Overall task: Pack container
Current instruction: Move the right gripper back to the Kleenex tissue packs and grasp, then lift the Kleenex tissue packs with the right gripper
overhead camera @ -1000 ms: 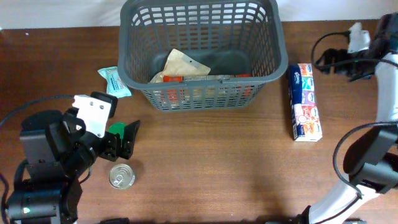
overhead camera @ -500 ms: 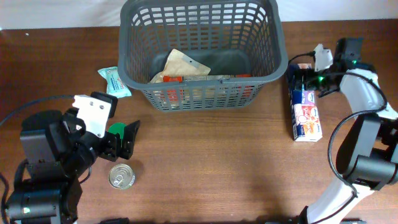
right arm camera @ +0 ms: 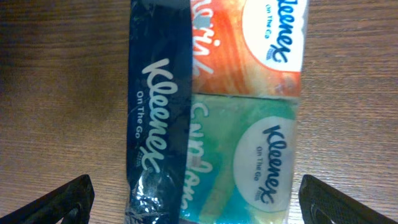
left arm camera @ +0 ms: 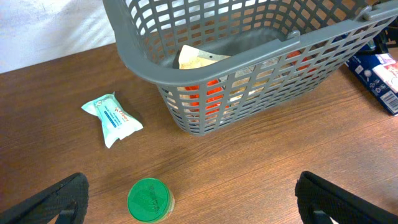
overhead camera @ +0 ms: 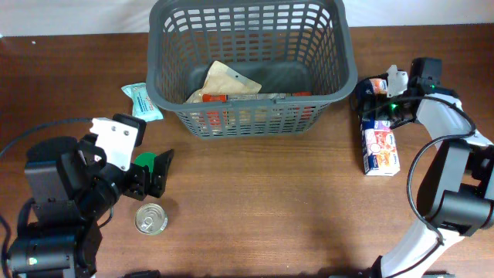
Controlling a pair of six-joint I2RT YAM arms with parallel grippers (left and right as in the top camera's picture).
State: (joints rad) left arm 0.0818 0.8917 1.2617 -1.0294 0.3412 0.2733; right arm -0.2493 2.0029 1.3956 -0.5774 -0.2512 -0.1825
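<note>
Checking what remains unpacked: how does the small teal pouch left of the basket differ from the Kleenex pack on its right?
The teal pouch is one small packet; the Kleenex pack is a longer bundle of several, blue, orange and green. The pouch lies askew with no gripper over it; the pack lies straight, with the right gripper open over its far end. Both lie flat on the table, outside the container.

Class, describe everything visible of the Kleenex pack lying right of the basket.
The Kleenex pack is a glossy plastic-wrapped bundle of On The Go packets, with dark blue, orange and green panels. It lies flat on the wooden table, just right of the basket, its far end under the open right tool.
</note>
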